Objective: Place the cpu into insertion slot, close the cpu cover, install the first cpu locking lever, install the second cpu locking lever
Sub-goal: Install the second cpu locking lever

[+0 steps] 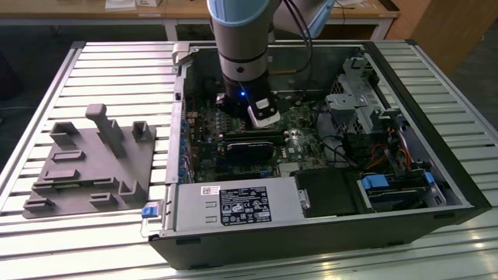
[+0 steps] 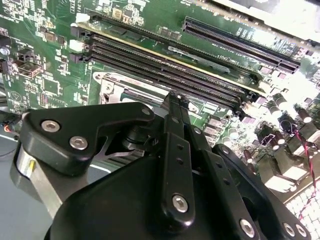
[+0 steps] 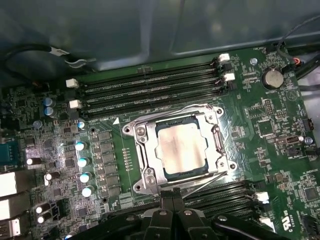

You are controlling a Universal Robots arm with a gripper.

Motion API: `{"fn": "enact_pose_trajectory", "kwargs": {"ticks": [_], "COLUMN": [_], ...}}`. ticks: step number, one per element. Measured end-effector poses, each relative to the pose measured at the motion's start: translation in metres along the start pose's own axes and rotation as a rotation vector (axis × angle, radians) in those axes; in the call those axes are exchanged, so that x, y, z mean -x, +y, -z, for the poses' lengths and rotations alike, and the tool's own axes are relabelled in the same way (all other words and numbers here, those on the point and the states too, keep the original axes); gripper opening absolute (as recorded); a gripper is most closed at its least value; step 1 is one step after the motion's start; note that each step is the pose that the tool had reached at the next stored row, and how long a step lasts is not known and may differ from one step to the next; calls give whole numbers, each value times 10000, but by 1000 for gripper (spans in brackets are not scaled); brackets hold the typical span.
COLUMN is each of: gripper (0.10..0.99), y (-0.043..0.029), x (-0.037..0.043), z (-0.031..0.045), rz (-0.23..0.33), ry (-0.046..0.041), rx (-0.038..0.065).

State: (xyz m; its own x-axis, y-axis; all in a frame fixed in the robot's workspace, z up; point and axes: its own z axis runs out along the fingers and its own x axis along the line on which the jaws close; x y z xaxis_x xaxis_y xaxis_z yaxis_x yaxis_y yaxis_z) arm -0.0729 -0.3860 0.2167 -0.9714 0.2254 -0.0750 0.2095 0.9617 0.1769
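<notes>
In the first wrist view the cpu point(image 3: 180, 149), a dull silver square, lies flat in the insertion slot point(image 3: 161, 131) on the green board. The cpu cover point(image 3: 144, 150), a metal frame with a window, lies down around it. One thin wire lever point(image 3: 165, 113) runs along the side by the memory slots, and another point(image 3: 205, 181) along the opposite side. My gripper point(image 3: 171, 201) hovers at the socket's edge beside that second lever, its black fingers point(image 2: 175, 130) pressed together. I cannot tell whether they pinch anything. The arm point(image 1: 242, 58) reaches down into the open case.
Black memory slots point(image 3: 150, 90) flank the socket on two sides. A black-labelled power supply box point(image 1: 233, 205) sits at the case's front edge, and a drive cage with cables point(image 1: 374, 128) is on the exterior view's right. A grey fixture point(image 1: 86, 160) lies on the slatted table.
</notes>
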Motion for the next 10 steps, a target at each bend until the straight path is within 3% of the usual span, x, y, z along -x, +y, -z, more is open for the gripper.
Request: {"fn": "enact_pose_trajectory", "kwargs": {"ticks": [6,10], "gripper": [106,106], "y": [-113,-157], "x": [20,13], "z": [-6,-16], "rz": [-70,-111], "ry": [132,207], "rx": [611,958]}}
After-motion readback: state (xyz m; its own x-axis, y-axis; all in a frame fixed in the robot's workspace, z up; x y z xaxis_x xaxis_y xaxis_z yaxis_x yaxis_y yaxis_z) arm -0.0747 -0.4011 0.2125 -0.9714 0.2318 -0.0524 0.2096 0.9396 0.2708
